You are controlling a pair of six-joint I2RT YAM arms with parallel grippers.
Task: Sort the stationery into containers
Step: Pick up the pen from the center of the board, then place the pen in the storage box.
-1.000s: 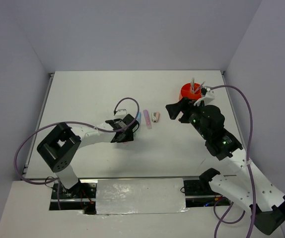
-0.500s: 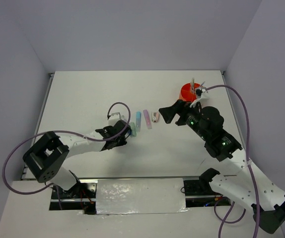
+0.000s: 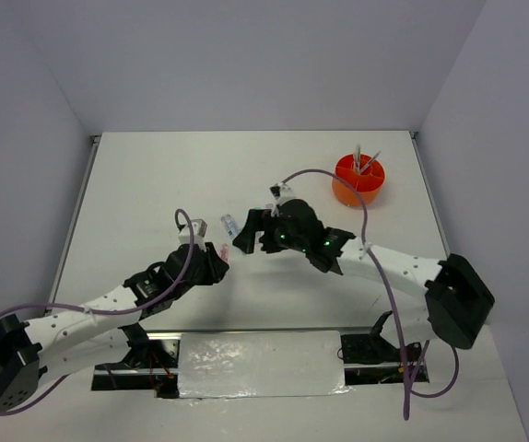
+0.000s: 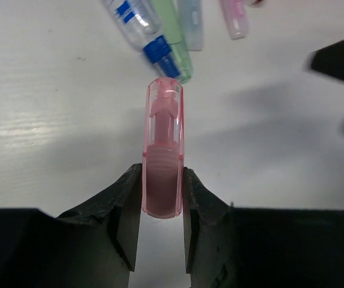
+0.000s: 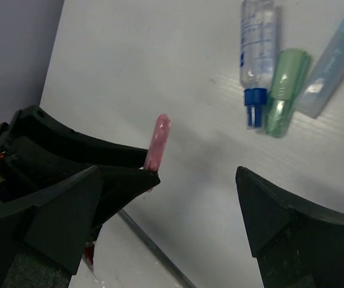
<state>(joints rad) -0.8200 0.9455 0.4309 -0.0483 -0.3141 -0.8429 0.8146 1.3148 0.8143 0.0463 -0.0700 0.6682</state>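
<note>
Seen from above, the left gripper (image 3: 217, 261) is pinching one pink marker (image 3: 223, 250) by its rear end. The single orange organiser pot (image 3: 347, 193) is sitting well apart from that marker, off to its right and farther back, with at least two thin pens (image 3: 358, 153) standing inside. The right gripper (image 3: 244, 236) is hovering just beyond the marker, so the right arm is looking like the nearer one to the pot and a hand-over seems likely. In the left wrist view, the marker's long axis is running straight out from the clamped fingers. Its free tip is pointing at four loose pieces just past it: a clear blue-capped pen (image 4: 135, 18), a green marker (image 4: 175, 36), a pale blue piece (image 4: 191, 21) and a pale pink piece (image 4: 235, 18). In the right wrist view, the right fingers are spreading wide and gripping nothing. The marker's tip is rising toward the gap between them, and three loose pieces are showing beyond it.
</note>
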